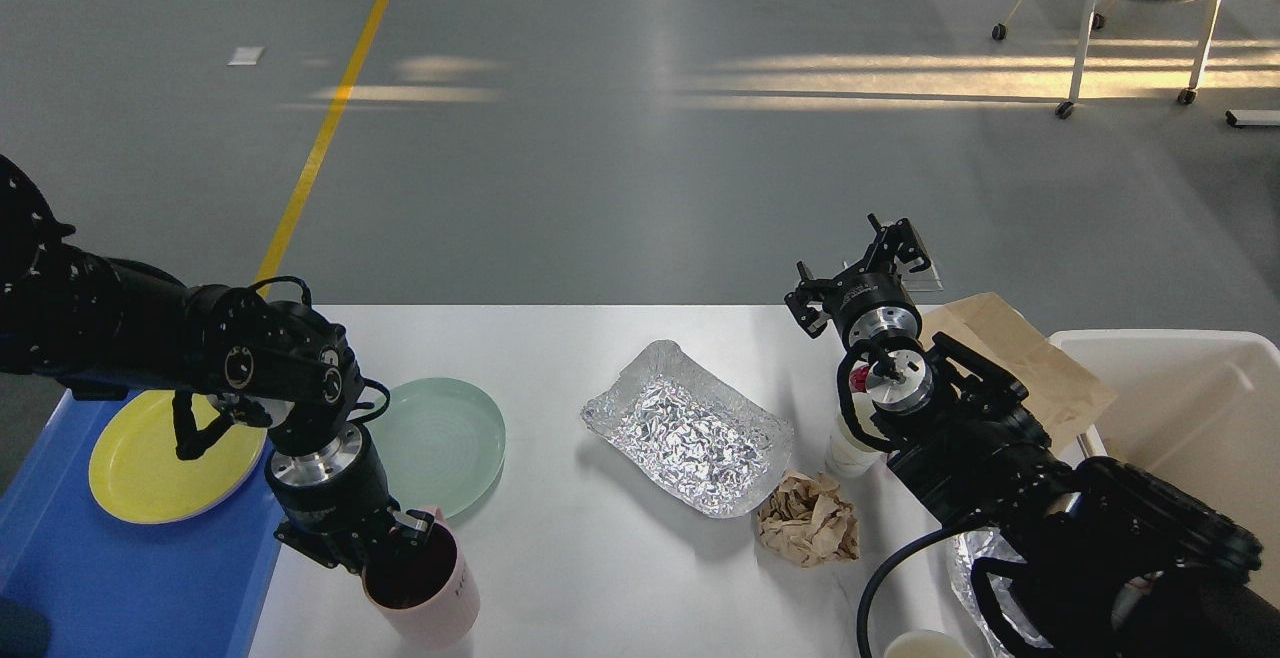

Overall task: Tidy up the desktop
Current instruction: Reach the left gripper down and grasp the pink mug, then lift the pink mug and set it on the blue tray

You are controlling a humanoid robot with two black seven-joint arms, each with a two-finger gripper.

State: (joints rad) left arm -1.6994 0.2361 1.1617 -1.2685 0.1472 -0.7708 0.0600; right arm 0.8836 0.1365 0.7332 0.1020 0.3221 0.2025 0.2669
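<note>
White desktop [560, 578] fills the foreground — left gripper [405, 541] clenched on the pink mug [430, 593] rim; right gripper [900, 248] raised past the far edge, wide open and empty.

Both arms: matte black segmented housings, each with a bare silver metal wrist ring. Left arm [300, 408] carries thin looped black cables. Right arm [960, 418] trails one thick black cable.
</note>
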